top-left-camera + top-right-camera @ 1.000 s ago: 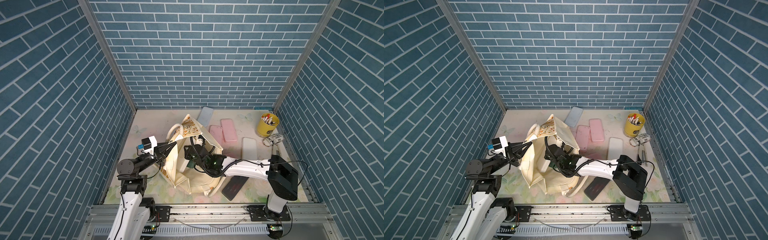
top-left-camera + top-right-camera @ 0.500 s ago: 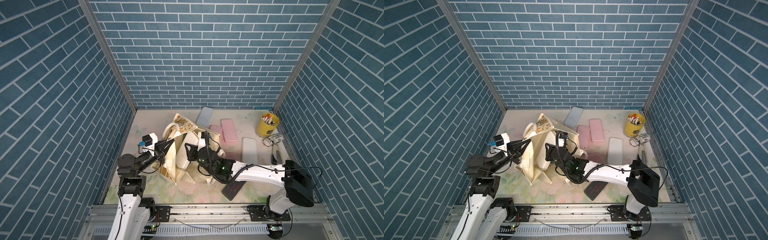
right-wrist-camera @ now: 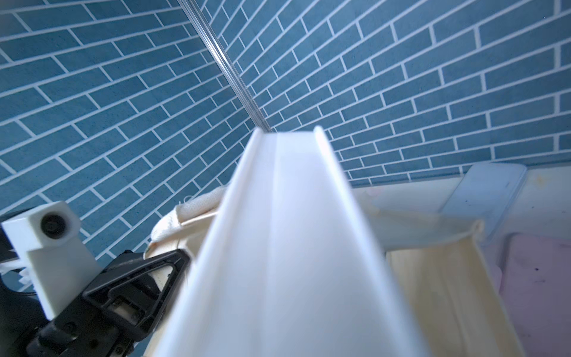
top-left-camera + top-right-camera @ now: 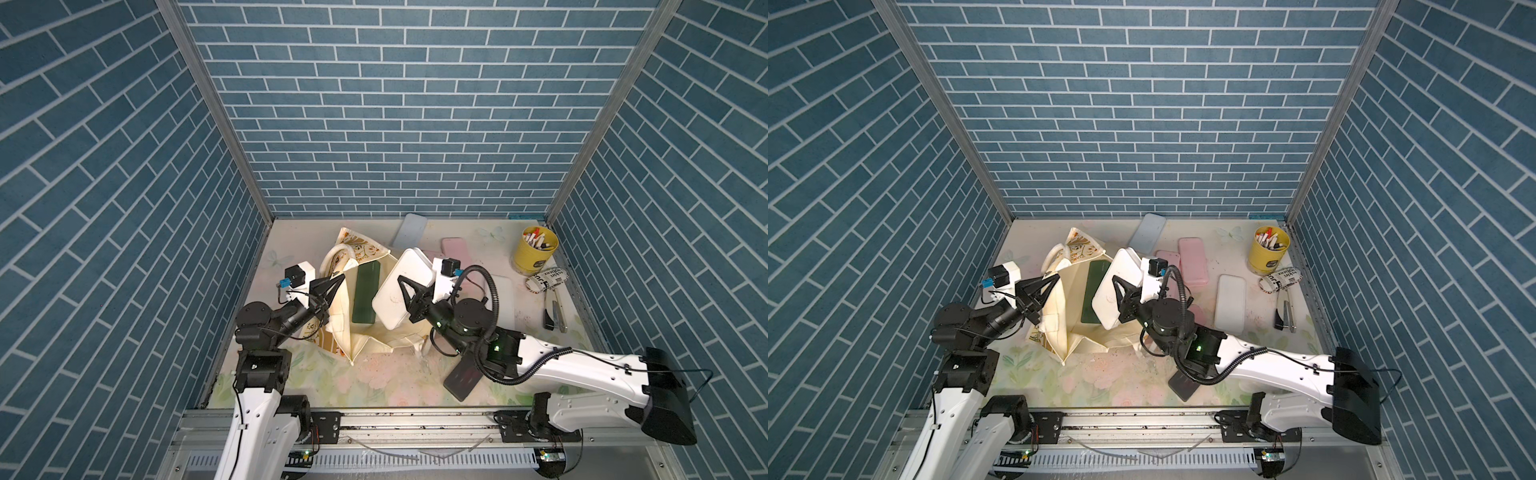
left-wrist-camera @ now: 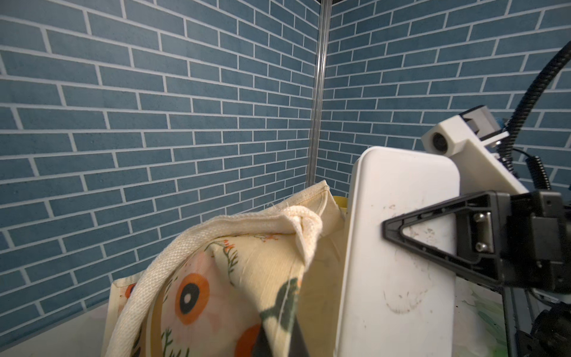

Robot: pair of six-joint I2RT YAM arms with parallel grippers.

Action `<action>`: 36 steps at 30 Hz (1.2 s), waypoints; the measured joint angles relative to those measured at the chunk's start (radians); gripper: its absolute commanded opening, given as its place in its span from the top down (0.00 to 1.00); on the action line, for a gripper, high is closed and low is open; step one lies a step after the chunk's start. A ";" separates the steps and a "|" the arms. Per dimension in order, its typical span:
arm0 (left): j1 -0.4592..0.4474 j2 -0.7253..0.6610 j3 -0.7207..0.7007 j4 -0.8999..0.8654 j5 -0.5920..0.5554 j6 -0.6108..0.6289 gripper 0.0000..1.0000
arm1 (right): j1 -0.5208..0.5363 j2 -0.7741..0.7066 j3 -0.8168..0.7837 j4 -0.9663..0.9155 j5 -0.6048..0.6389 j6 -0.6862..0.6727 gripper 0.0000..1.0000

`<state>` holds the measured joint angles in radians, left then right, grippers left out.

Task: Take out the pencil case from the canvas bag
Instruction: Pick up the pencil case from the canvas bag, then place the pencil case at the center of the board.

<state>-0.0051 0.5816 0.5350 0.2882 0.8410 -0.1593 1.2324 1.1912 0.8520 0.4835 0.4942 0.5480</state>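
1. White pencil case [image 4: 397,291] pinched in right gripper [image 4: 402,283], tilted up over the canvas bag [image 4: 395,338] mouth.
2. Left gripper [image 4: 334,281] pressed together on the bag rim.
3. Dark green case [image 4: 365,299] inside the bag.
4. Yellow pen pot [image 4: 534,253] far back.

Bright, even light, soft shadows
Both top views were sharp, walls [image 4: 395,124] bowed at the edges; the canvas bag [image 4: 376,343] cast faint shadow; the right wrist view's close white pencil case [image 3: 278,262] was blurred and washed out
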 measured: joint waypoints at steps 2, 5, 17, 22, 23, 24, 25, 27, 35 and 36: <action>0.000 0.000 0.004 -0.011 -0.008 0.007 1.00 | 0.000 -0.046 -0.018 0.003 0.025 -0.038 0.88; 0.000 0.000 0.005 -0.026 -0.014 0.016 1.00 | 0.000 -0.102 -0.037 0.006 0.070 -0.095 0.88; 0.000 0.000 0.014 -0.047 -0.036 0.029 1.00 | -0.103 -0.298 -0.096 -0.067 0.340 -0.238 0.94; 0.000 0.000 0.014 -0.047 -0.036 0.029 1.00 | -0.211 -0.390 -0.095 -0.291 0.470 -0.179 0.98; 0.000 0.000 0.014 -0.047 -0.036 0.029 1.00 | -0.222 -0.400 -0.094 -0.336 0.502 -0.164 0.98; 0.000 0.000 0.014 -0.047 -0.036 0.029 1.00 | -0.230 -0.409 -0.093 -0.383 0.532 -0.155 0.98; 0.000 0.000 0.014 -0.047 -0.036 0.029 1.00 | -0.235 -0.412 -0.092 -0.423 0.553 -0.149 0.98; 0.000 0.000 0.014 -0.046 -0.036 0.029 1.00 | -0.246 -0.413 -0.083 -0.499 0.581 -0.136 0.98; 0.000 -0.004 0.014 -0.045 -0.036 0.029 1.00 | -0.305 -0.419 -0.035 -0.668 0.605 -0.100 1.00; 0.000 -0.004 0.014 -0.045 -0.036 0.028 1.00 | -0.314 -0.417 -0.024 -0.700 0.605 -0.085 1.00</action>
<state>-0.0051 0.5777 0.5495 0.2428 0.8051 -0.1310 0.9180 0.7746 0.8284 -0.2169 1.0992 0.4625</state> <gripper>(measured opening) 0.057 0.314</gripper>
